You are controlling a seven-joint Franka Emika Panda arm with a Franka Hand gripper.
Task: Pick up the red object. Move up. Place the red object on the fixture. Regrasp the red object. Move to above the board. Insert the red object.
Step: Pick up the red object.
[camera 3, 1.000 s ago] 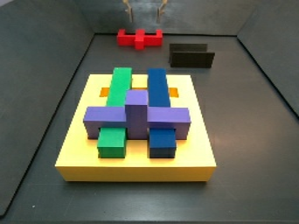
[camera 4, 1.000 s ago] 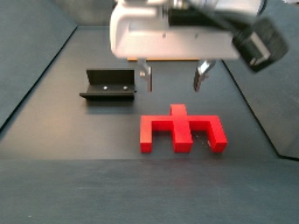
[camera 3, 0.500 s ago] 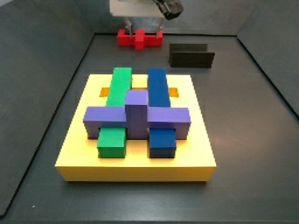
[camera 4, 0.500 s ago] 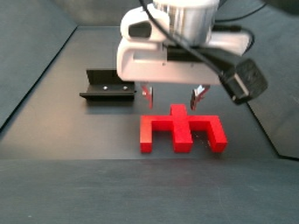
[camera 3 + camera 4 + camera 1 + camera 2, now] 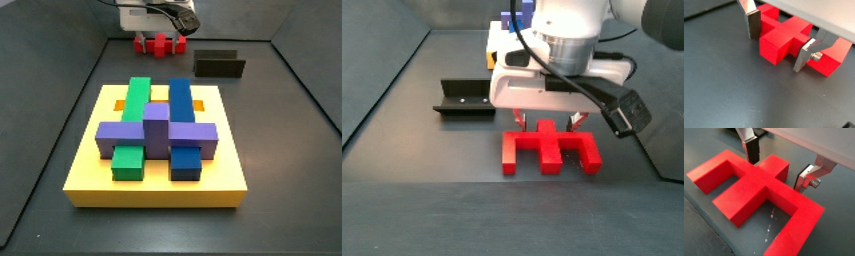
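Straddling red object's [image 5: 754, 190] stub, pincer [image 5: 779, 164] agape

One bright red plastic block [image 5: 549, 149] beneath one gripper [image 5: 543, 121]; one dark fixture [image 5: 464, 98]; one yellow slab board [image 5: 158, 190] bearing one green block [image 5: 139, 92], one blue block [image 5: 179, 98] and one purple cross-shaped block [image 5: 156, 132].

The dark grey floor [image 5: 287, 170] carries three things. The yellow board [image 5: 156, 192] lies in the middle, loaded with green, blue and purple blocks. Beyond it, near the back wall, the red object [image 5: 549, 151] lies flat on the floor, with the gripper [image 5: 545, 121] low over it, one finger [image 5: 753, 23] on each side of its middle stub. The fixture [image 5: 219, 65] stands just beside it, apart from it [image 5: 464, 98].
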